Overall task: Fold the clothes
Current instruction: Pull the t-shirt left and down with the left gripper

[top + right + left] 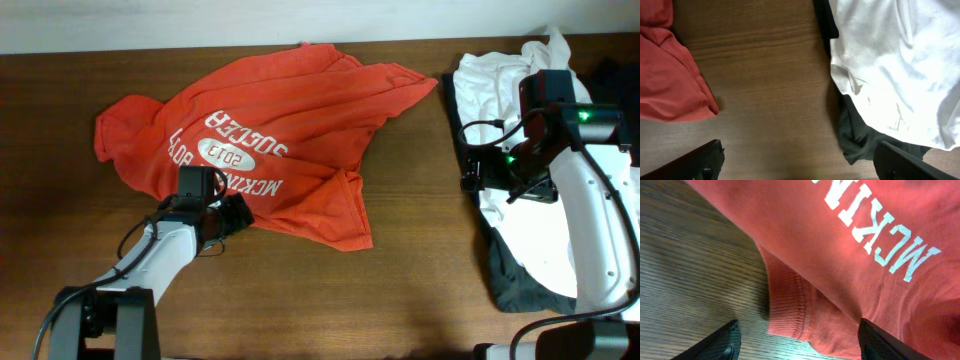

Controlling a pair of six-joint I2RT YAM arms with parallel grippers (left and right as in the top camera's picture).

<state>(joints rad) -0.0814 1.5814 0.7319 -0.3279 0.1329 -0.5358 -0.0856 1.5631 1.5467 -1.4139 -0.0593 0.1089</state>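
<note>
The orange-red T-shirt (270, 140) lies crumpled on the table's left-middle, its white lettering and "2013" oval (222, 152) face up. My left gripper (236, 212) is closing at the shirt's near edge. In the left wrist view its fingers (800, 347) straddle a ribbed edge (787, 305) of the shirt (865, 225). The white tee (500, 85) lies heaped at the right. My right gripper (490, 182) is open and empty over that heap's left edge. In the right wrist view its left finger hangs above bare wood, its right finger over the edge of a dark garment.
A dark grey garment (510, 280) lies under the white tee, and it also shows in the right wrist view (860, 140). A corner of the orange shirt (665, 75) is at that view's left. Brown wooden table (420, 280); a pale wall runs along its far edge.
</note>
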